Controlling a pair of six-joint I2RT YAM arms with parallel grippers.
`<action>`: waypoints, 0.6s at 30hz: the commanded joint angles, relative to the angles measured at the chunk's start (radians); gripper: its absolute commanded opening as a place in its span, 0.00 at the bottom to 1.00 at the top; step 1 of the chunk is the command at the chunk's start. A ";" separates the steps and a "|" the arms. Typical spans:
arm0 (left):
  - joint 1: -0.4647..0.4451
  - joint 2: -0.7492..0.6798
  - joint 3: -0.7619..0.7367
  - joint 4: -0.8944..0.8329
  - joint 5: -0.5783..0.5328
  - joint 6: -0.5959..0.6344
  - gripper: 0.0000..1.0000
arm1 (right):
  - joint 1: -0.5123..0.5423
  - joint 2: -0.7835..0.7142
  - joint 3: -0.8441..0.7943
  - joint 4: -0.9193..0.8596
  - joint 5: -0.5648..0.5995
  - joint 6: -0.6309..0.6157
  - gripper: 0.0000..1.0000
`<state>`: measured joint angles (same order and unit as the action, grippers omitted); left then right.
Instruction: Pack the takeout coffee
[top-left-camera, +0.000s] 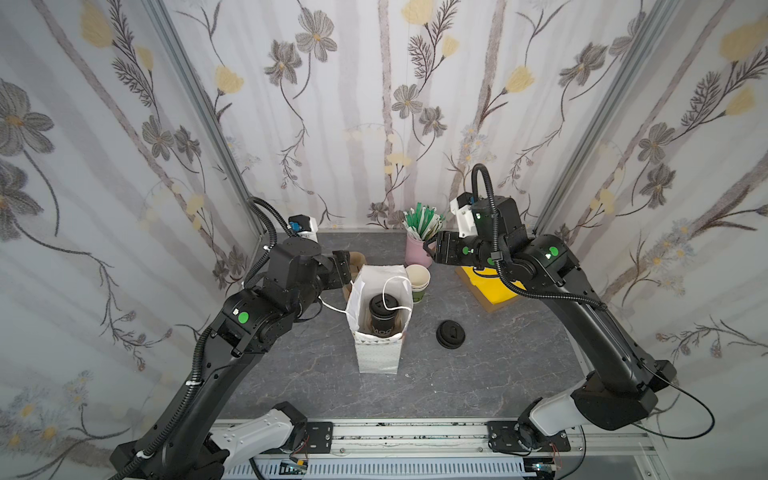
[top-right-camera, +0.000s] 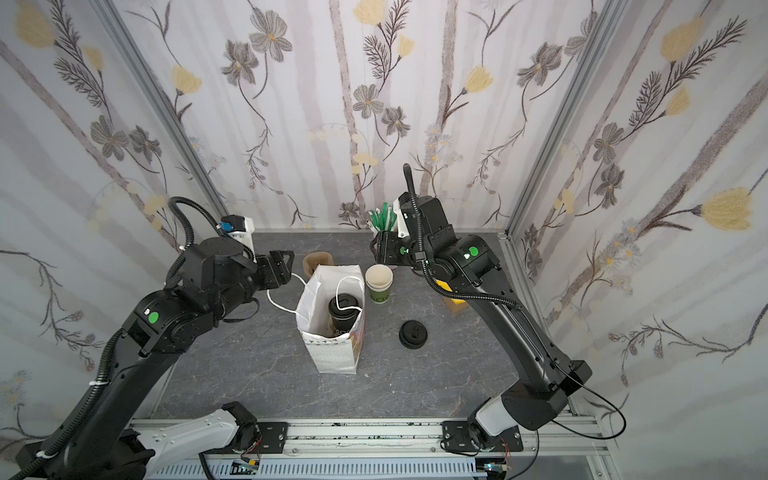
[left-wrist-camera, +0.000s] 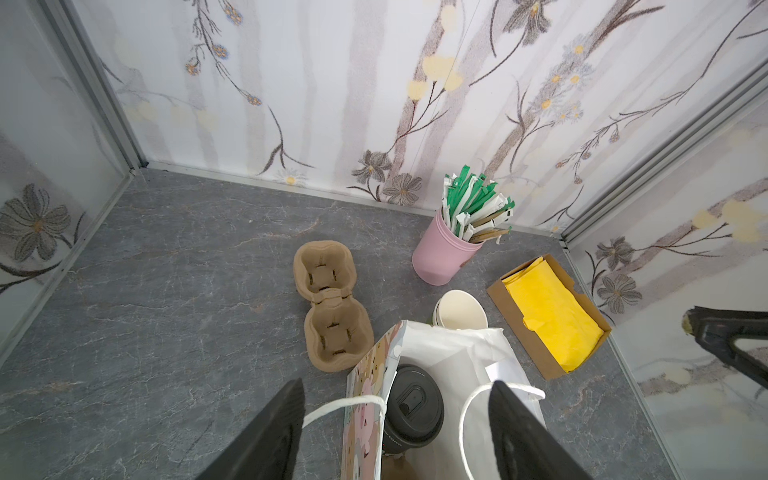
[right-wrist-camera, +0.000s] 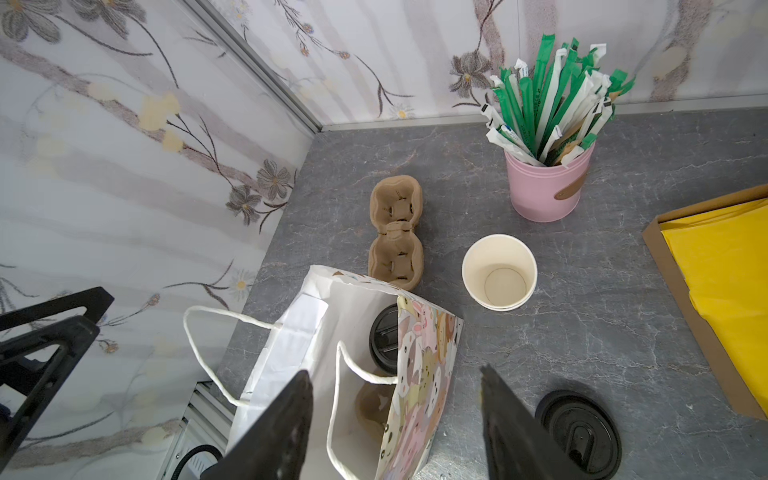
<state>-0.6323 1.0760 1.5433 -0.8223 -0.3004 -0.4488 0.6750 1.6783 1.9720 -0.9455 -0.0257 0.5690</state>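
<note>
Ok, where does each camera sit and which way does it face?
Top view: high in front, looking down at the table; both arms, left gripper, right gripper.
Top view: alongside, same aim; both arms, loose lid.
Left wrist: on left arm, looks past its fingers into the bag.
Right wrist: on right arm, looks past its fingers at the bag.
Shared: all show the takeout coffee in the bag.

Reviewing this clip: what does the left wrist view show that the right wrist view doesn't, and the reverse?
Only the left wrist view shows the napkin box end to end and the full lid of the takeout coffee. Only the right wrist view shows the loose black lid on the table and the inside bottom of the cup stack. Both show the white bag, the cup carrier and the pink straw holder.
</note>
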 joint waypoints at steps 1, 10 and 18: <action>0.000 -0.007 0.039 0.008 -0.064 -0.052 0.69 | 0.005 0.036 0.083 -0.106 0.027 0.046 0.63; -0.001 0.092 0.139 0.016 -0.071 -0.062 0.67 | -0.112 0.083 0.084 -0.049 0.025 -0.150 0.61; -0.009 0.235 0.335 0.036 -0.029 0.056 0.65 | -0.165 -0.010 -0.103 0.118 -0.040 -0.310 0.48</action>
<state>-0.6399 1.2903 1.7973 -0.8268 -0.3382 -0.4427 0.5156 1.7119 1.8912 -0.9417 -0.0174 0.3405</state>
